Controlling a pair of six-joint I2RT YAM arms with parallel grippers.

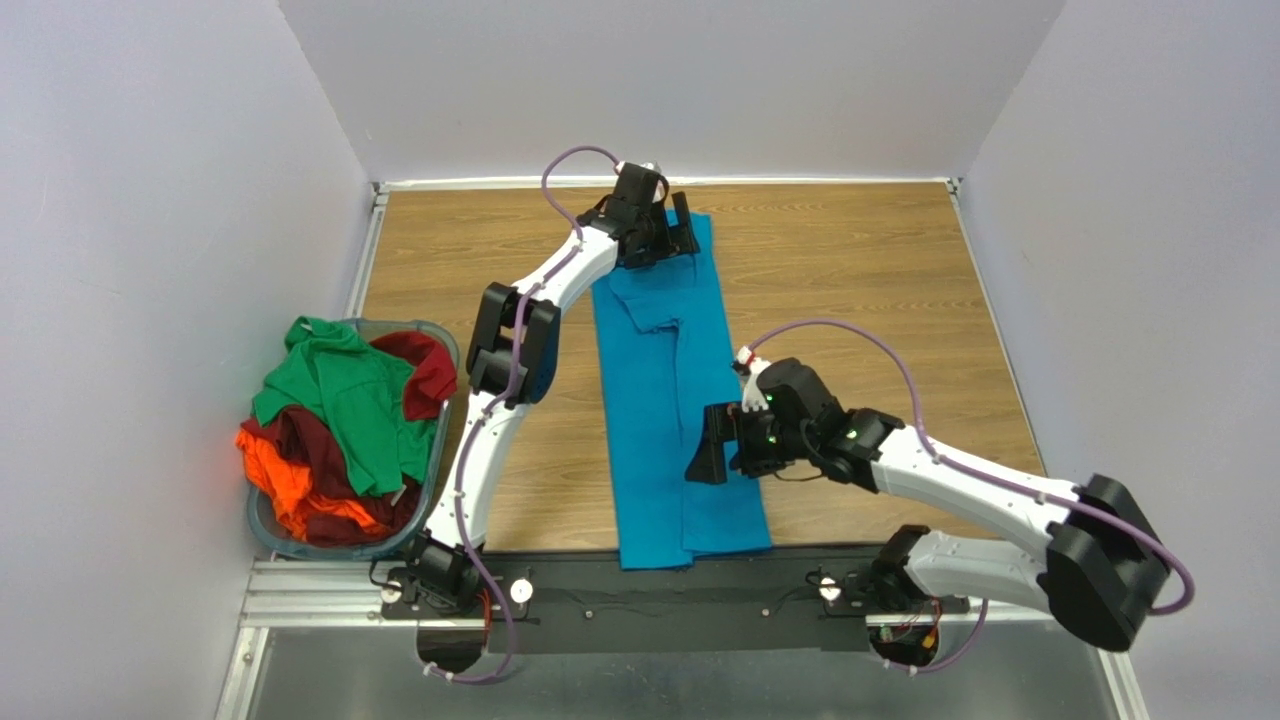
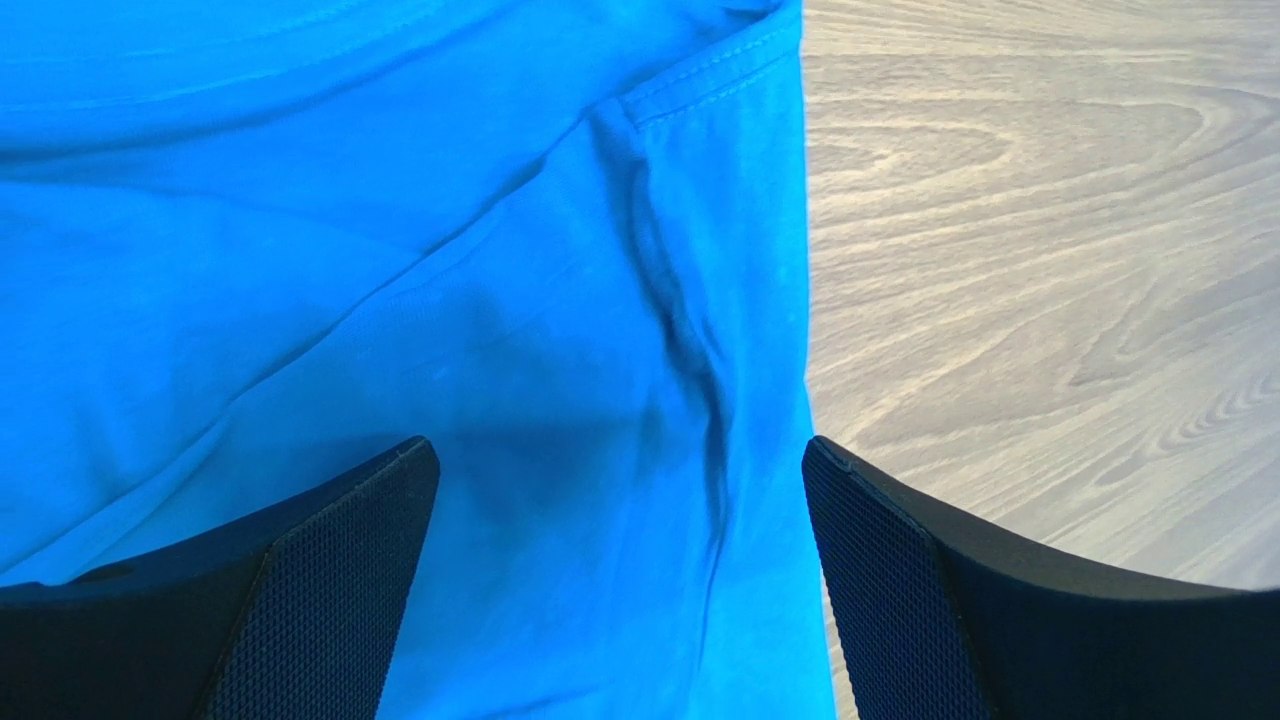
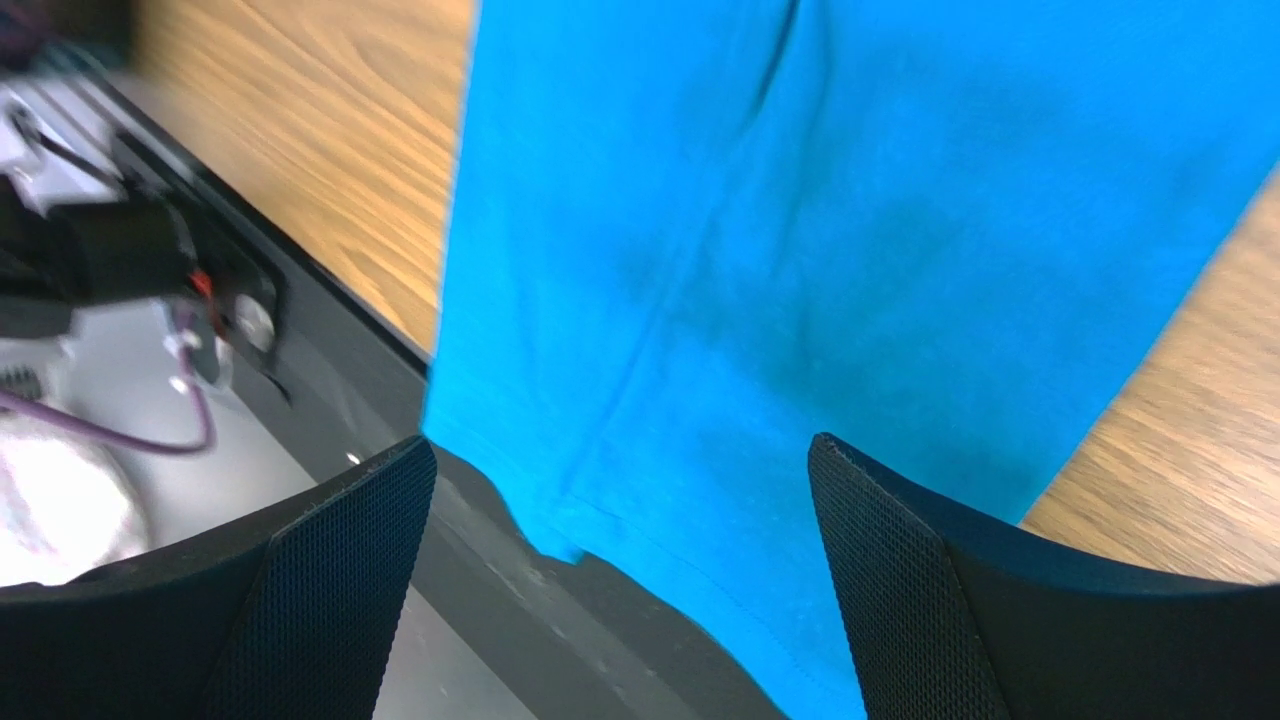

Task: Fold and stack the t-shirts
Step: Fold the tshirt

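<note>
T-shirts are in two places. You will find the teal-blue t-shirt (image 1: 669, 435) laid flat on the desk (image 1: 887, 285), folded lengthwise into a long narrow strip that runs from the far side to the near edge. Its near hem overlaps the black rail (image 1: 781, 578) along the desk's front. The green t-shirt (image 1: 353, 398), dark red t-shirt (image 1: 430, 368) and orange t-shirt (image 1: 286, 483) lie bunched together in the basket (image 1: 446, 435) at the left of the desk, with green on top and orange at the near-left side.

The left hand (image 1: 669, 240) is over the far end of the strip. Its fingers (image 2: 323, 585) stand wide apart and grip nothing — blue cloth and one edge of the strip show in the gap. The right hand (image 1: 729, 450) is over the near half of the strip, toward its right side. Its fingers (image 3: 917, 585) are likewise spread wide with nothing held — the near hem lies below the gap. Whether either hand touches the cloth, you cannot tell from these views.
</note>
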